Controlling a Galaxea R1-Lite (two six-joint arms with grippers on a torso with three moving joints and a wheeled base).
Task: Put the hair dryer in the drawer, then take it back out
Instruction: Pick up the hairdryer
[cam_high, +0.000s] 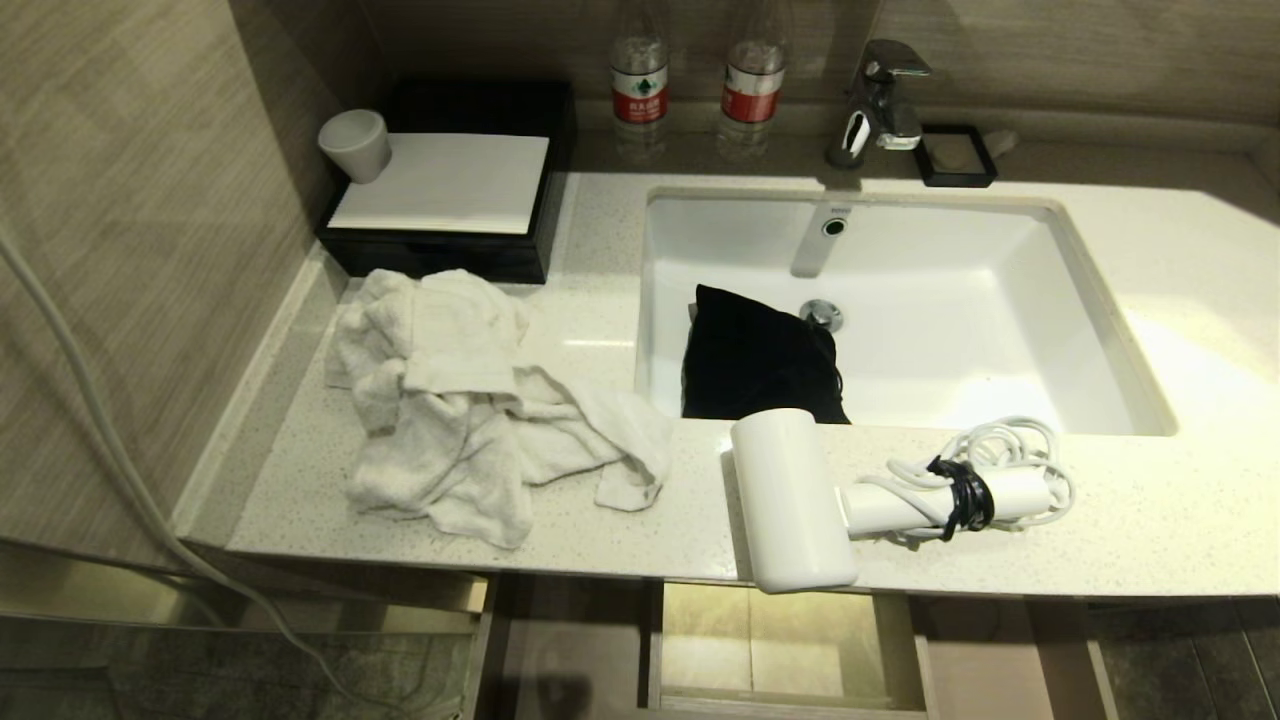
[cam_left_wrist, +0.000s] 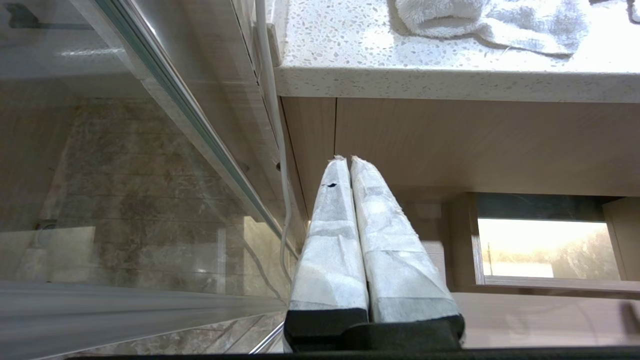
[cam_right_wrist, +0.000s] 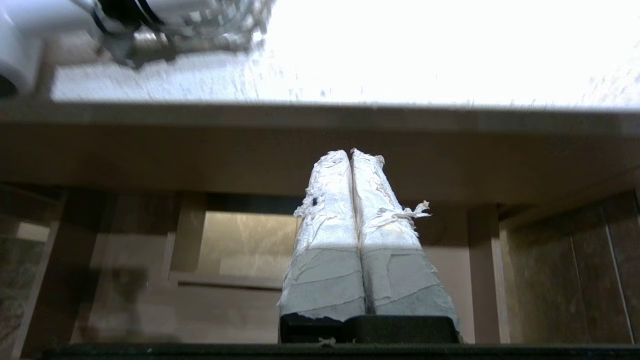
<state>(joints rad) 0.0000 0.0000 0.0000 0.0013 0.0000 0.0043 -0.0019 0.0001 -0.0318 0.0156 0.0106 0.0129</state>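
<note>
At the far left of the head view a long thin white cable runs down the wood-grain wall toward the floor. Next along the speckled counter, a black box sits in the back corner with a white sheet on top and a small grey cup at its left edge, and a crumpled white towel lies in front of it. Two water bottles stand against the back wall, just left of the chrome faucet. The white sink holds a black pouch at its near left side. The hair dryer lies on the counter's front strip just before the sink, its barrel overhanging the front edge and its handle pointing right with the white cord bundled around it under a black tie. Below it the drawer stands pulled out, its boxed rectangular cutout showing directly beneath the barrel. Neither arm shows in the head view. The left gripper hangs below the counter edge in front of the wood panel, its taped fingers pressed together on nothing. The right gripper sits likewise under the counter lip, taped fingers closed and empty.
</note>
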